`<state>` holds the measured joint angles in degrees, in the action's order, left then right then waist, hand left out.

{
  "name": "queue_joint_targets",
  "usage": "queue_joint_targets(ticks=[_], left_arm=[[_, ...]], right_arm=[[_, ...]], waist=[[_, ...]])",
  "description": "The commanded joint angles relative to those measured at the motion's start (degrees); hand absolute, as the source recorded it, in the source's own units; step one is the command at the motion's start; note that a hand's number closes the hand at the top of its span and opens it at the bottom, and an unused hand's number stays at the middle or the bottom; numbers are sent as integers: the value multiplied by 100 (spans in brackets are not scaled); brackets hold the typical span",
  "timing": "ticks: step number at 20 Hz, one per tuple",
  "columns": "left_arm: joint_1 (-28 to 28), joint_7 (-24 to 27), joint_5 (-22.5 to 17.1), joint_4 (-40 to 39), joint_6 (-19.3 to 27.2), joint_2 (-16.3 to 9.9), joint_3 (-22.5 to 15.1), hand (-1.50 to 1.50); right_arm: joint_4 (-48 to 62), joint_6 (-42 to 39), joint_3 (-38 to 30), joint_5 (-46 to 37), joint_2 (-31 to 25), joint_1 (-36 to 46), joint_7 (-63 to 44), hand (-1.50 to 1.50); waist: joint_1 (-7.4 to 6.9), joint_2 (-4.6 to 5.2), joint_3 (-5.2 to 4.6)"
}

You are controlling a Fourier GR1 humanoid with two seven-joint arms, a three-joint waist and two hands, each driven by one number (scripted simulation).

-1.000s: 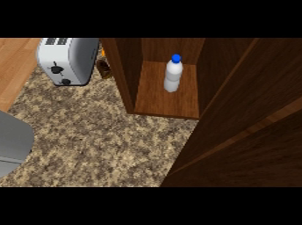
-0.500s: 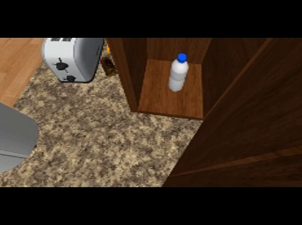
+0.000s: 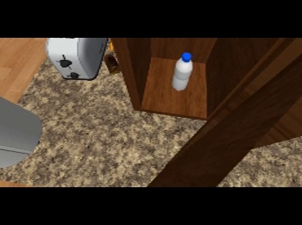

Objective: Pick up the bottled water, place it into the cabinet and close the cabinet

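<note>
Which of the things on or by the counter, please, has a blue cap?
The bottled water standing upright on the cabinet shelf: white body, blue cap. The toaster on the counter is silver with black knobs.

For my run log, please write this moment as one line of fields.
bottled water: upright inside cabinet | cabinet door: open | hands: not in view | toaster: on counter, left of cabinet

No readable text, label, brand, number or sign is showing anywhere. The bottled water (image 3: 182, 74), standing inside the cabinet (image 3: 173, 99) at about one o'clock, is showing a plain white body with a blue cap. The toaster (image 3: 76, 56), at about eleven o'clock, is showing only dark knobs on its face, with no lettering.
</note>
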<state>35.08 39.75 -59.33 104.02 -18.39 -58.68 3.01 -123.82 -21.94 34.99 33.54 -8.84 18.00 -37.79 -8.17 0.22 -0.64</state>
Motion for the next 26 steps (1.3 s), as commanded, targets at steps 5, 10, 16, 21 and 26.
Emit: queue_joint_targets(ticks=[5, 10, 16, 21, 26], left_arm=[[514, 212, -7, -348, -602, 45, 403, -150], [873, 189, -126, -426, -861, 179, 830, -150], [1265, 188, 52, -438, -1219, 636, 1185, -150], [1071, -177, 160, 1, -793, 918, 1176, -150], [1350, -242, 118, -152, -1325, 1003, 1649, -150]], right_arm=[[1716, 1731, -350, 891, 864, 2033, -340, 150], [2902, 1863, -801, 1641, 878, 2814, -123, 150], [4027, 1479, -1325, 1704, 883, 3157, 109, 150], [4888, 1037, -2065, 1537, 764, 3387, 412, 150], [5523, 334, -2272, 892, 523, 3285, 1392, 150]], waist=[[193, -26, 38], [435, -12, 60], [584, -20, 63], [680, -3, 66], [625, -1, 68]])
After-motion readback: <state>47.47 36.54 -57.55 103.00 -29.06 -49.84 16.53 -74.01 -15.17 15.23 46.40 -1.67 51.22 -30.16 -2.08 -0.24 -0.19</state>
